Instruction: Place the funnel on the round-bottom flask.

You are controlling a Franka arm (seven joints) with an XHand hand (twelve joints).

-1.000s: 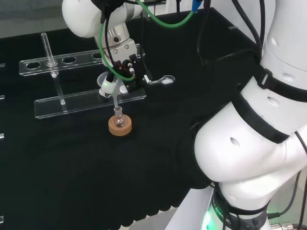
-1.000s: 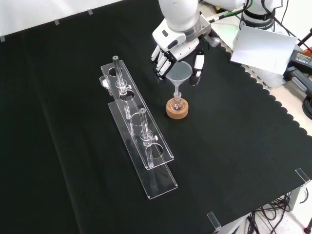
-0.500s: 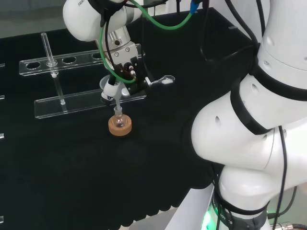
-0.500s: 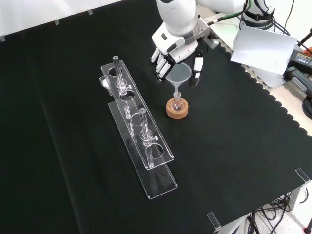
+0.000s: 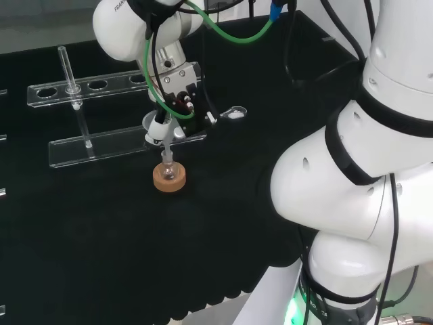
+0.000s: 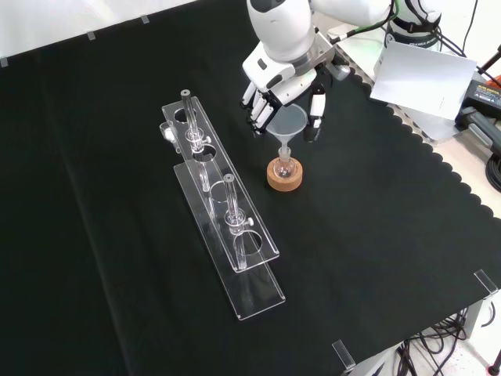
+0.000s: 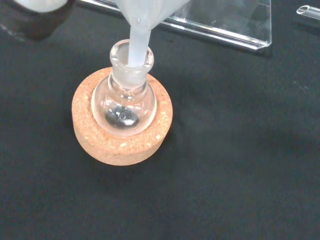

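A clear funnel (image 6: 290, 123) stands upright with its stem inside the neck of the small round-bottom flask (image 6: 284, 166). The flask sits in a cork ring (image 6: 283, 179) on the black cloth. The wrist view shows the stem (image 7: 137, 35) entering the flask (image 7: 125, 102), which is empty, on the cork ring (image 7: 120, 145). The hand (image 6: 286, 74) hangs over the funnel, fingers on one side of the cone and thumb on the other. In the head view the hand (image 5: 177, 91) is above the funnel (image 5: 157, 130) and flask (image 5: 167, 169).
One long clear two-level rack stands left of the flask in the front view, its upper plate held on upright rods. In the head view the rack stands behind the flask. The cloth's scalloped edge (image 6: 438, 164) runs at the right.
The funnel has come down slightly, its stem deeper in the flask neck. The hand has tilted and shifted a little with it. Flask and cork ring have stayed put.
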